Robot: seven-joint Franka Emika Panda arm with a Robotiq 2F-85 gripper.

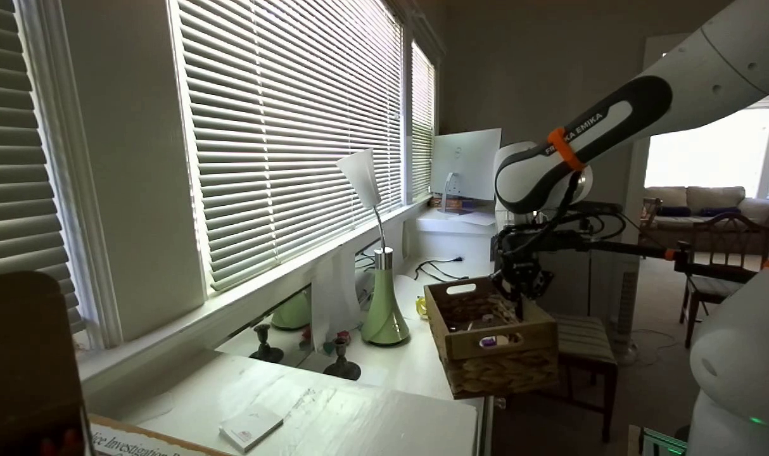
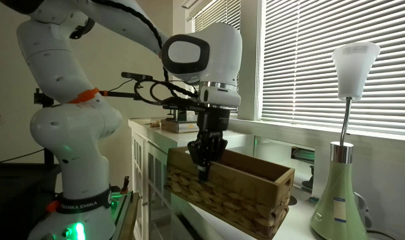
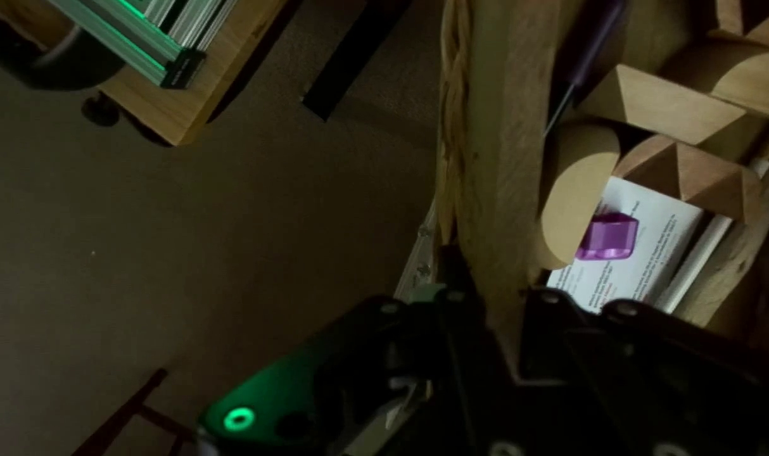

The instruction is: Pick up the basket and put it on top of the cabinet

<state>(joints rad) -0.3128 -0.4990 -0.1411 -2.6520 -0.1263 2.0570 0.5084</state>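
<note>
The tan-brown wicker basket point(image 1: 505, 367) hangs tilted over the edge of the lower white desk in both exterior views point(image 2: 229, 203). My gripper point(image 2: 203, 171) points down and is shut on the rim of one long side, one finger outside and one inside. In the wrist view the rim point(image 3: 505, 158) runs between the dark fingers point(image 3: 492, 285). Wooden blocks point(image 3: 669, 104), a purple block point(image 3: 608, 236) and a printed paper lie inside the basket. The cabinet's pale top point(image 1: 384, 418) is nearest in an exterior view; its glass-doored front point(image 2: 155, 166) shows behind the basket.
A green lamp point(image 1: 384, 310) stands on the desk by the window, close to the basket point(image 2: 339, 196). Candle holders point(image 1: 342, 366) stand by the cabinet. A small white box point(image 1: 251, 427) lies on the cabinet top. A chair point(image 1: 581, 345) is behind the basket.
</note>
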